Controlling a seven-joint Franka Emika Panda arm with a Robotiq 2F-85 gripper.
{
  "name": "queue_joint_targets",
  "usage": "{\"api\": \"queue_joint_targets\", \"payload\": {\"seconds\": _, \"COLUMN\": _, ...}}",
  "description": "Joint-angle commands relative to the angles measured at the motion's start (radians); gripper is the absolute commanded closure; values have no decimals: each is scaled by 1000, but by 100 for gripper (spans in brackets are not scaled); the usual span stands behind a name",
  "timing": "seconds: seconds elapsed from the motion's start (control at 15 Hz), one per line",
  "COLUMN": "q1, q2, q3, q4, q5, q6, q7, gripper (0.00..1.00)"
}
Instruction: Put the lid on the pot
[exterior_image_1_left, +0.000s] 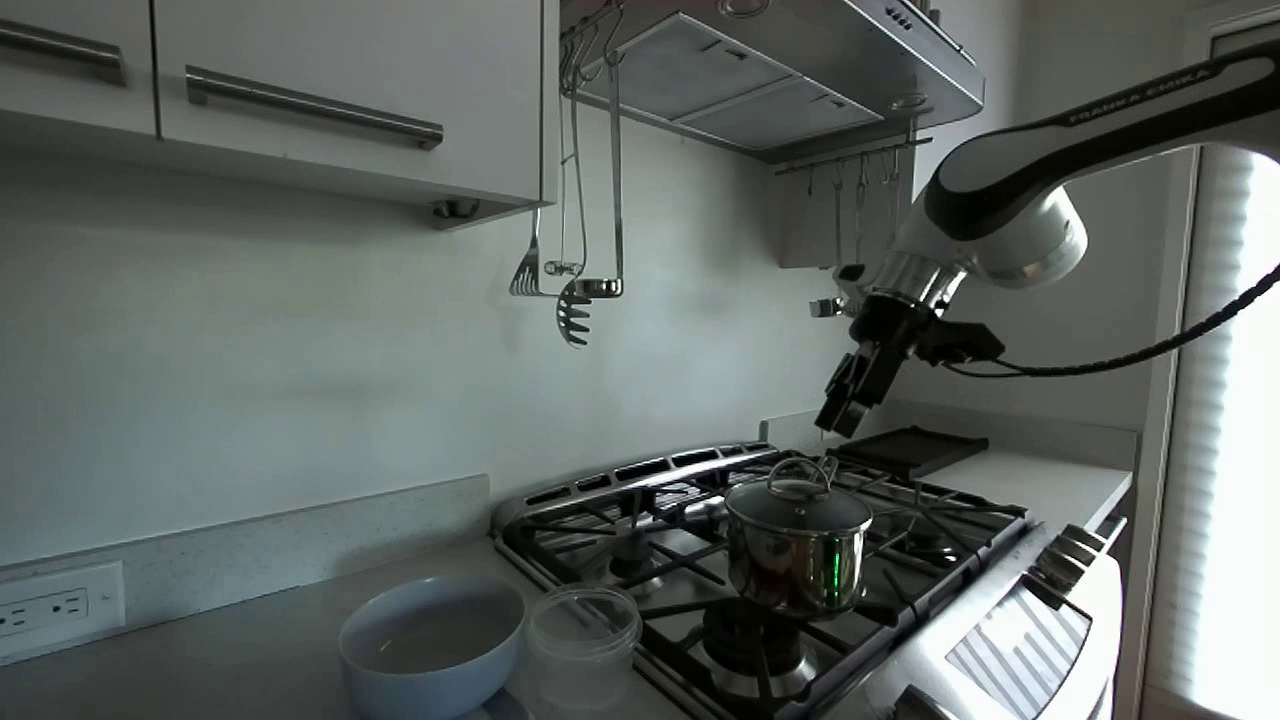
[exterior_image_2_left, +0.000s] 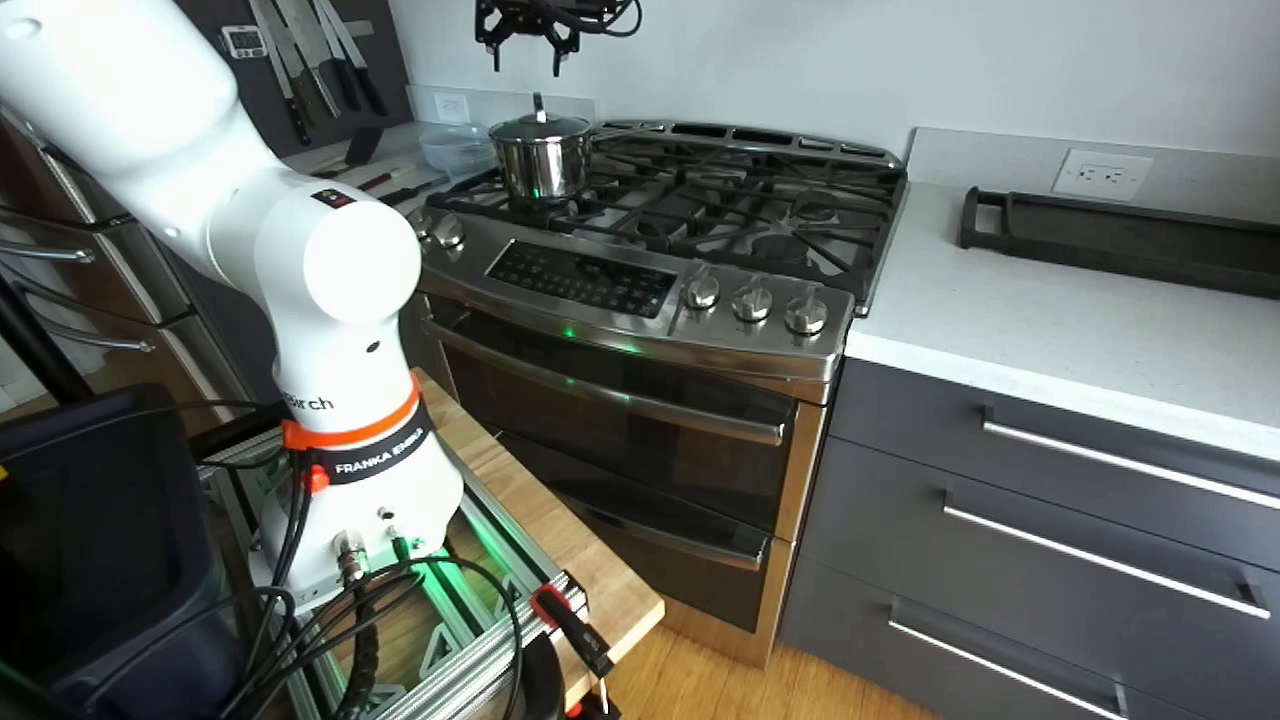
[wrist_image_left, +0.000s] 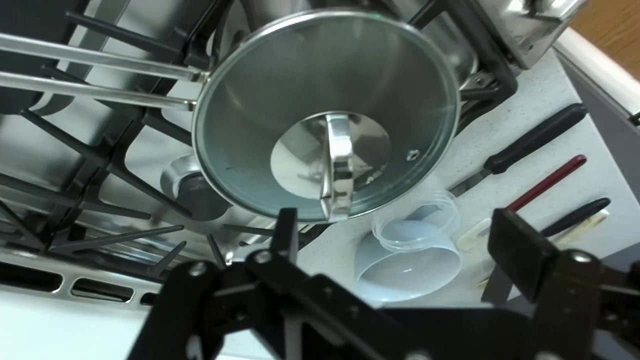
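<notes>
Now, low in the wrist view, your gripper (wrist_image_left: 402, 245) is spread, empty; up-left of it lies the lid (wrist_image_left: 317, 95) on the pot (exterior_image_1_left: 795, 568), handle (wrist_image_left: 341, 165) running top-to-bottom.

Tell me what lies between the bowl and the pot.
In an exterior view, the clear tub stands between the bowl and the pot, with a strip of stove between tub and pot.

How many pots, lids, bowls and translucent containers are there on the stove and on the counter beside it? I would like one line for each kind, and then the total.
Pot: 1
Lid: 1
Bowl: 1
Translucent container: 1
Total: 4
</notes>
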Motion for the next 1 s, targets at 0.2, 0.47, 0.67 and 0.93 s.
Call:
{"api": "queue_joint_targets", "payload": {"seconds": 0.2, "q1": -10, "q2": -59, "q3": -19, "q4": 132, "q5": -152, "q6": -301, "q7": 121, "gripper": 0}}
{"api": "queue_joint_targets", "payload": {"seconds": 0.47, "q1": -12, "q2": -71, "q3": -6, "q4": 215, "q5": -243, "q6": -404, "q7": 171, "gripper": 0}}
{"api": "queue_joint_targets", "payload": {"seconds": 0.67, "q1": -9, "q2": -80, "q3": 3, "q4": 260, "q5": -290, "q6": -455, "q7": 203, "gripper": 0}}
{"api": "queue_joint_targets", "payload": {"seconds": 0.93, "q1": 3, "q2": -72, "q3": -9, "q4": 262, "q5": -270, "q6": -432, "q7": 185, "gripper": 0}}
